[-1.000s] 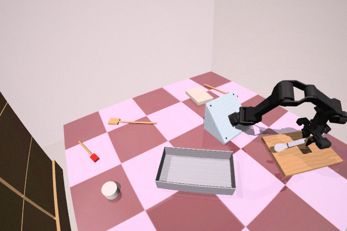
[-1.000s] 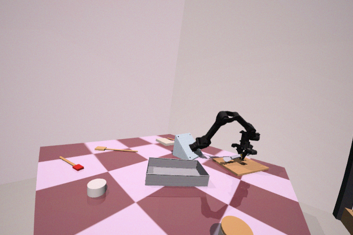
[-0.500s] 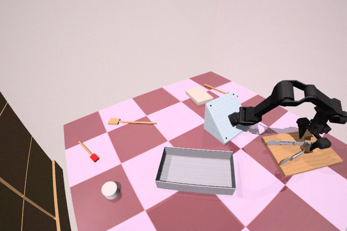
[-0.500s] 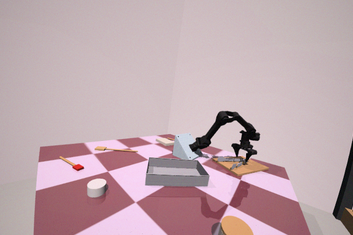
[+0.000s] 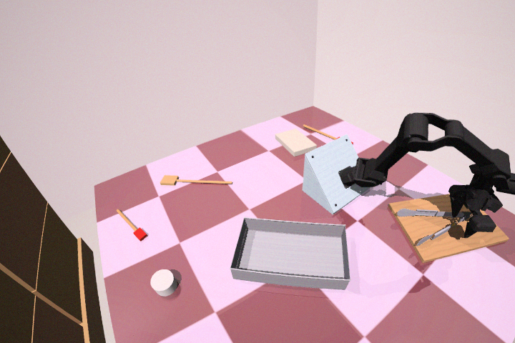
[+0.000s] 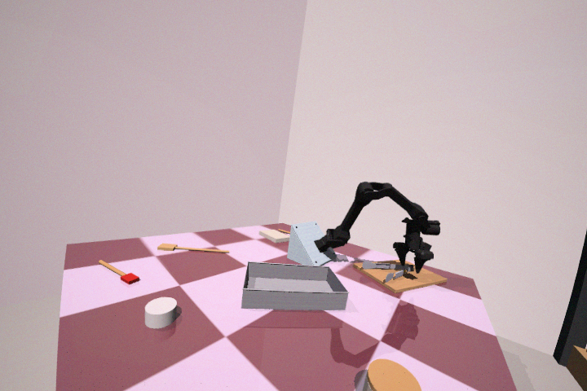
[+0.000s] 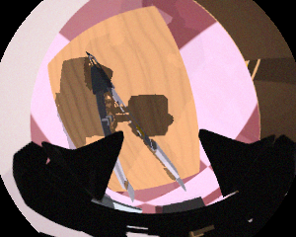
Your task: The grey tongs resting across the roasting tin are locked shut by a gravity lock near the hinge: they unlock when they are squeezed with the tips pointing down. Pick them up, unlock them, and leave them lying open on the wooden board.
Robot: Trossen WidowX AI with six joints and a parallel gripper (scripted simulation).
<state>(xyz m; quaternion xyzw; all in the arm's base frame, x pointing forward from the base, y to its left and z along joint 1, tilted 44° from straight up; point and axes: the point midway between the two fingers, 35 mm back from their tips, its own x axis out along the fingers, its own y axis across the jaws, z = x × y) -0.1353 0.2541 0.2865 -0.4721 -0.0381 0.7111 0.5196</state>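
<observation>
The grey tongs (image 5: 424,212) (image 6: 372,265) (image 7: 163,160) lie on the wooden board (image 5: 448,250) (image 6: 428,278) (image 7: 180,99), their two arms spread in a V. In the wrist view the arms come together at the upper left and stand apart at the bottom. My gripper (image 5: 460,226) (image 6: 409,270) (image 7: 162,133) is open wide and empty, pointing down just above the board. One finger is over or beside one tong arm; whether it touches is unclear. The fingers hide part of the tongs in the top and exterior views. The roasting tin (image 5: 290,282) (image 6: 294,299) is empty.
The pale blue wedge (image 5: 331,174) (image 6: 303,244) stands beside the arm's base, behind the tin. A white cylinder (image 5: 163,281) (image 6: 161,311), a red-headed tool (image 5: 139,234) (image 6: 129,278) and a wooden spatula (image 5: 169,179) (image 6: 167,247) are at the left. A beige block (image 5: 295,141) lies behind the wedge.
</observation>
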